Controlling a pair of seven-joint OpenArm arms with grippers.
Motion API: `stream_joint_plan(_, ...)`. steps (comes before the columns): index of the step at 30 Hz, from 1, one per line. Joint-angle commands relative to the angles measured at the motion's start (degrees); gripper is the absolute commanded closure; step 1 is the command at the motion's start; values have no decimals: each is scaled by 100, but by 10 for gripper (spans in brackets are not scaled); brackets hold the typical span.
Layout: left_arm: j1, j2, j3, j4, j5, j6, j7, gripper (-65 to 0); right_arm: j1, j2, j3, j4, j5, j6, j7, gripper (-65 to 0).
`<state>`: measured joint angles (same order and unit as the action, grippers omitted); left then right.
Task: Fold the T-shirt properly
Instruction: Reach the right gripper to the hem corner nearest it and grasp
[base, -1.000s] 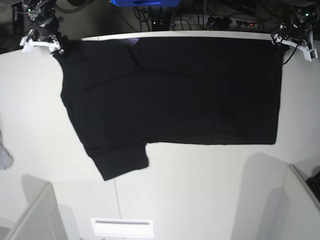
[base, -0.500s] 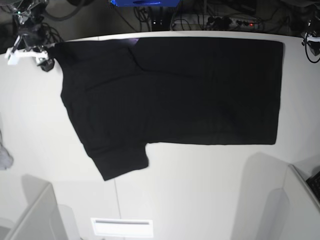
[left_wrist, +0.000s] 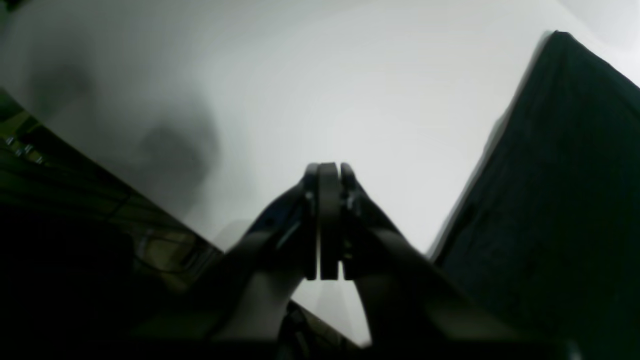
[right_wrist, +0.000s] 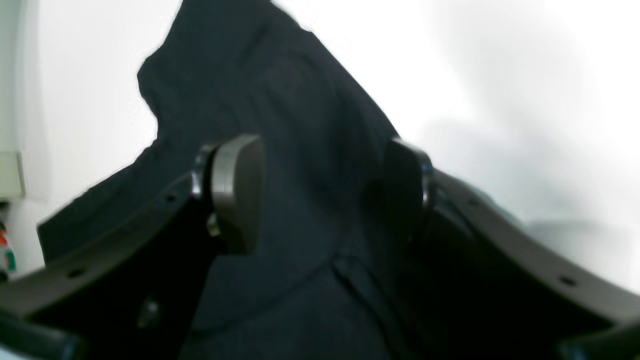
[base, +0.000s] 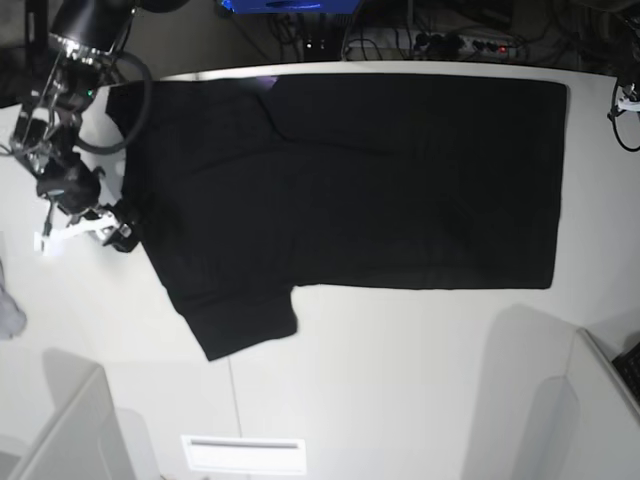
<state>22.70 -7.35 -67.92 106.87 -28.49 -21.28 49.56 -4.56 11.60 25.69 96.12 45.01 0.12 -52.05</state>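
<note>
The large black short-sleeved cloth T-shirt (base: 350, 180) lay partly folded, plain side up, on the white worktop (base: 400, 380). At its sleeve-side edge the right tool (right_wrist: 320, 192) hung with fingers spread, dark cloth showing between them. Farther off, the left tool (left_wrist: 328, 220) was pressed together, empty, beside the shirt's corner.

A large black short-sleeved cloth T-shirt (base: 350, 185) lies partly folded on a white table (base: 400, 380). The right gripper (base: 85, 228) hovers at the shirt's left edge.
</note>
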Motion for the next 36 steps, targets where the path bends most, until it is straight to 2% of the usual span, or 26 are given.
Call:
stream_joint_plan(1, 11, -139, -43, 69, -48, -4, -134, 0, 275, 155, -103, -95, 83, 36, 111, -356)
stream_joint_plan(6, 11, -139, -43, 69, -39, -4, -134, 0, 1251, 498, -815, -1220, 83, 36, 155, -356)
stream_joint_plan(11, 11, -139, -43, 60, -12, -4, -134, 0, 2122, 568, -1229, -2258, 83, 36, 225, -357)
stream_joint_plan(16, 11, -139, -43, 52, 5, -4, -134, 0, 2904, 744, -2187, -3436, 74, 45, 999, -369)
stream_joint_plan(19, 20, -139, -69, 52, 5, -4, -134, 0, 3484, 797, -2952, -4403, 83, 54, 1456, -426)
stream_joint_plan(22, 29, -139, -87, 52, 5, -4, -134, 0, 3968, 779, -3541, -5379, 83, 80, 1939, -444)
stream_joint_plan(26, 47, -139, -87, 43, 14, -4, -134, 0, 4363, 761, -4218, -6100, 83, 89, 2458, -446)
stream_joint_plan(27, 47, -130, -87, 43, 14, -4, -134, 0, 4434, 753, -4350, -6196, 83, 142, 2467, -446)
stream_joint_plan(31, 38, -113, -87, 34, 14, -4, -134, 0, 4530, 647, -4763, -6390, 92, 722, 2467, -440)
stream_joint_plan(36, 29, -113, -87, 34, 14, -4, -134, 0, 4504, 568, -4982, -6390, 92, 740, 2467, -438)
